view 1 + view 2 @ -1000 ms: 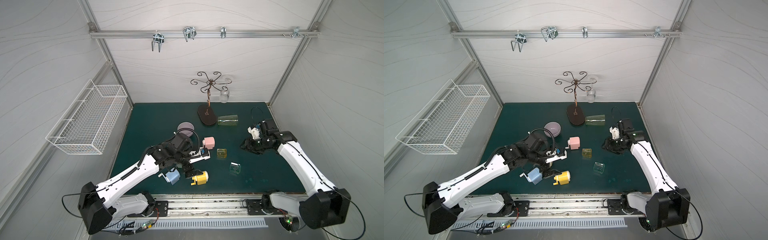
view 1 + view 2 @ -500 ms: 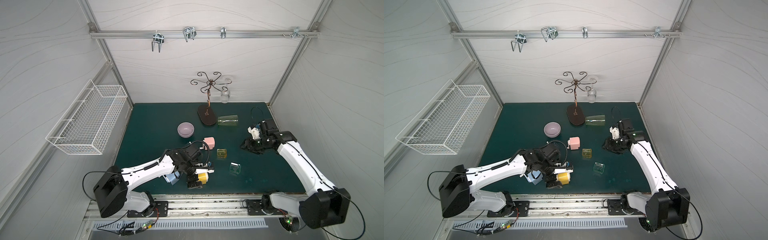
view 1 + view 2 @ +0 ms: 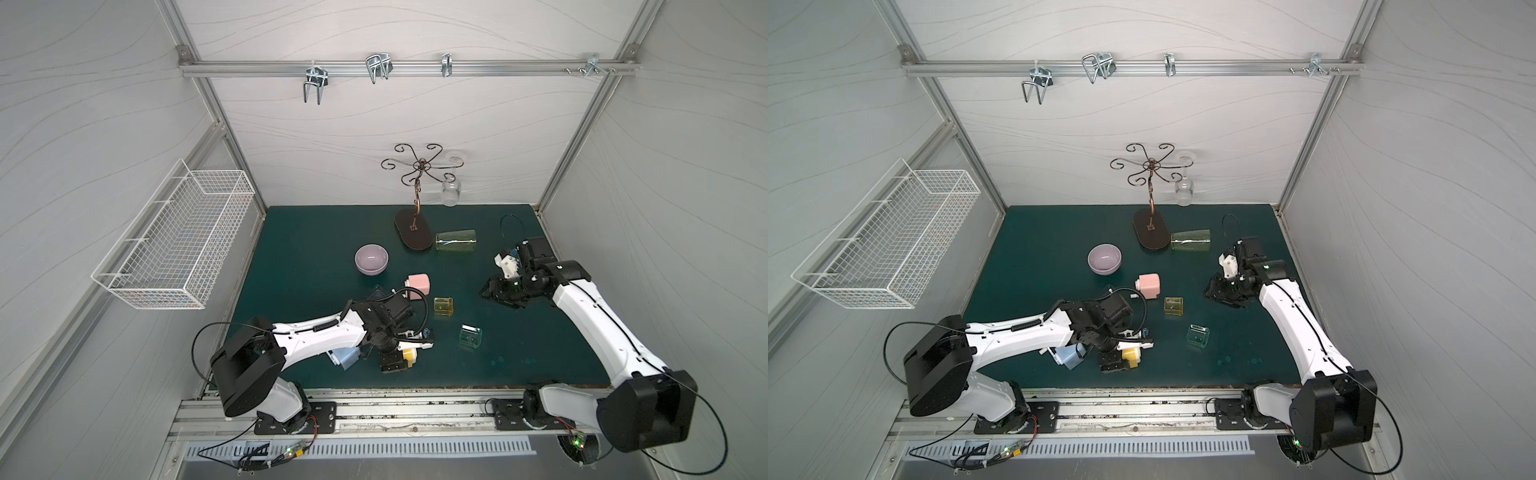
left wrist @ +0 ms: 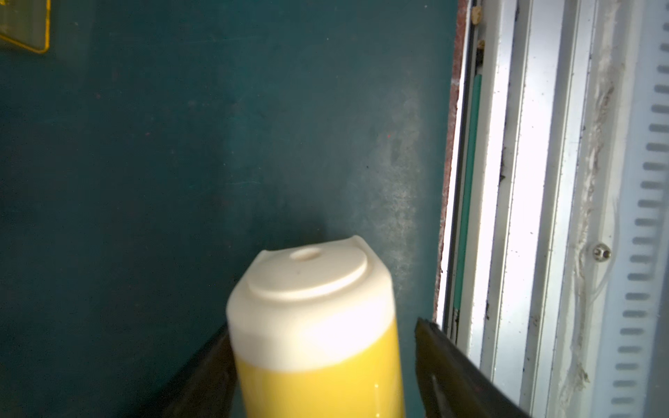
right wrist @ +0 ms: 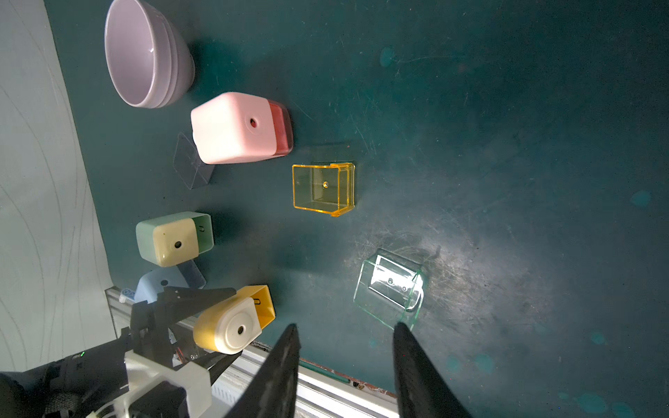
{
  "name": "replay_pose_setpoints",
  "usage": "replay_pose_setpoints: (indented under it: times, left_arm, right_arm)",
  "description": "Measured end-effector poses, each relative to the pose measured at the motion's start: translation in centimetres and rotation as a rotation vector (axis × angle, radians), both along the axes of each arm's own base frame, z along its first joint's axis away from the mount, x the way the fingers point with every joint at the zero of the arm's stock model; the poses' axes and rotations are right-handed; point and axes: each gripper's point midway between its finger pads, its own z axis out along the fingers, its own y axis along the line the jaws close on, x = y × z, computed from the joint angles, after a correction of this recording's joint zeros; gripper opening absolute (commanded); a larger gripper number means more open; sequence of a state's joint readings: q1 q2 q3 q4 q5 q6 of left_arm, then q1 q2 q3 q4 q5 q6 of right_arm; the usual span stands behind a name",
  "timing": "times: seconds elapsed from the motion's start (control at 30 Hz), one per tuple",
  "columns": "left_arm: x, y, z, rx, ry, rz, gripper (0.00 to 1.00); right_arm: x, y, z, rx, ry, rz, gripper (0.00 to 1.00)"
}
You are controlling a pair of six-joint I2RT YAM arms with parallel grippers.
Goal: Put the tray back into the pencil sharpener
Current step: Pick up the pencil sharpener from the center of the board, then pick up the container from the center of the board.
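Observation:
The yellow pencil sharpener with a cream face lies near the table's front edge, its slot empty. My left gripper straddles it, open: one finger touches its side, and a narrow gap shows at the other finger. The yellow tray stands alone mid-table, behind the sharpener. A clear green tray sits to its right. My right gripper hovers open and holds nothing, right of both trays.
A pink sharpener, a blue one and a green one crowd round my left arm. A lilac bowl, a hook stand and a tumbler lying on its side sit further back. The metal rail runs beside the yellow sharpener.
My left arm swung from beside the pink sharpener down to the front edge, and its jaws have narrowed round the yellow sharpener. The right arm has not moved.

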State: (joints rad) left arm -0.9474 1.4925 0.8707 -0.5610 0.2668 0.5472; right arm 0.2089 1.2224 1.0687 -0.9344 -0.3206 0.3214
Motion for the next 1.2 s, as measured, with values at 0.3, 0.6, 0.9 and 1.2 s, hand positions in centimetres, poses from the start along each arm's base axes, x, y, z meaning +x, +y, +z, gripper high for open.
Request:
replay_pose_setpoints:
  times: [0.3,0.6,0.9,1.2]
  left_arm:
    - [0.4,0.0,0.0,0.006,-0.030,0.000,0.45]
    - [1.2,-0.2,3.6,-0.095,-0.129,-0.022,0.29]
    - [4.9,1.9,8.7,-0.285,-0.200,0.057,0.21]
    - [10.8,4.8,13.6,-0.396,-0.299,0.174,0.18]
  right_arm:
    - [0.3,0.0,0.3,-0.006,-0.020,0.020,0.54]
    - [5.2,1.8,1.4,-0.040,-0.331,0.305,0.66]
    - [7.0,4.2,-2.8,-0.087,-0.558,0.812,0.67]
    - [5.5,5.0,-6.0,-0.139,-0.694,1.145,0.70]
